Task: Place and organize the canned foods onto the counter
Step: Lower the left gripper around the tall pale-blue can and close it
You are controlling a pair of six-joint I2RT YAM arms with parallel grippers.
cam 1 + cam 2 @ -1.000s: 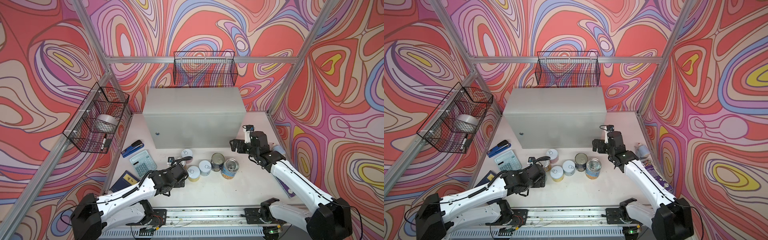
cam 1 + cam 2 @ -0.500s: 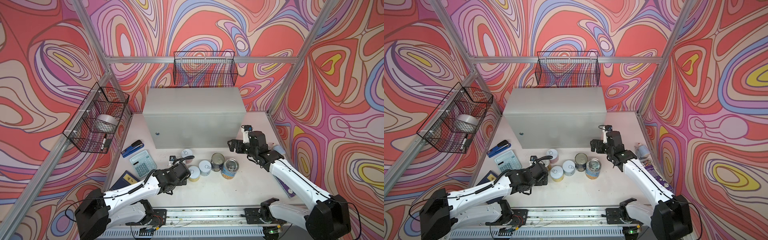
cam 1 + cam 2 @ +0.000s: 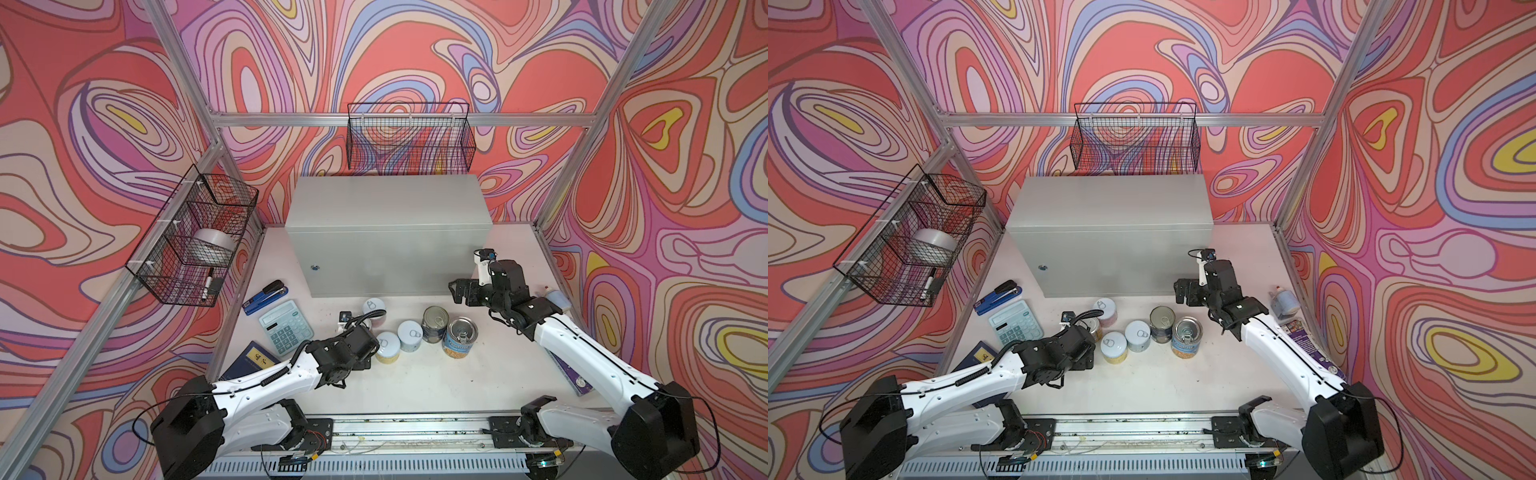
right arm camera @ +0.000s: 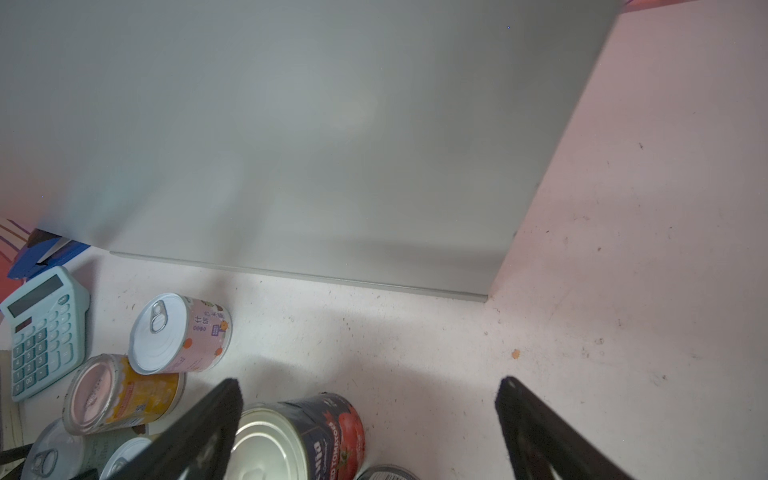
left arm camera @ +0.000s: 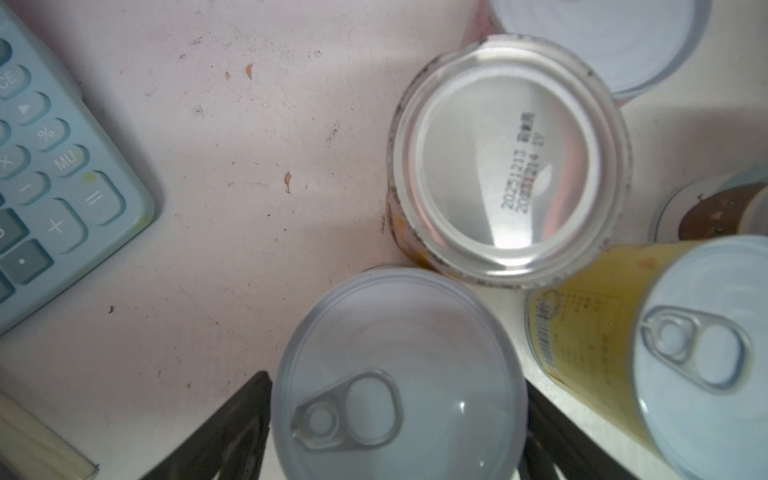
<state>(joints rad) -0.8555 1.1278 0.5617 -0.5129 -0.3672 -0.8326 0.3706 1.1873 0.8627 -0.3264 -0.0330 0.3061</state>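
We see walls [image 3: 104,124] swirling in red, pink, lilac and yellow. The box [image 3: 386,216] is plain light grey, the calculator [image 3: 286,326] pale blue, and one tin [image 4: 307,436] navy with red tomatoes.

I'm working in a robot lab test cell: an aluminium frame [image 3: 291,119] holds swirl-printed wall panels [image 3: 415,50], black wire baskets [image 3: 409,141] hang from it, and both arms [image 3: 582,345] sit on a rail [image 3: 415,428] fronting the white worktop [image 3: 415,386].
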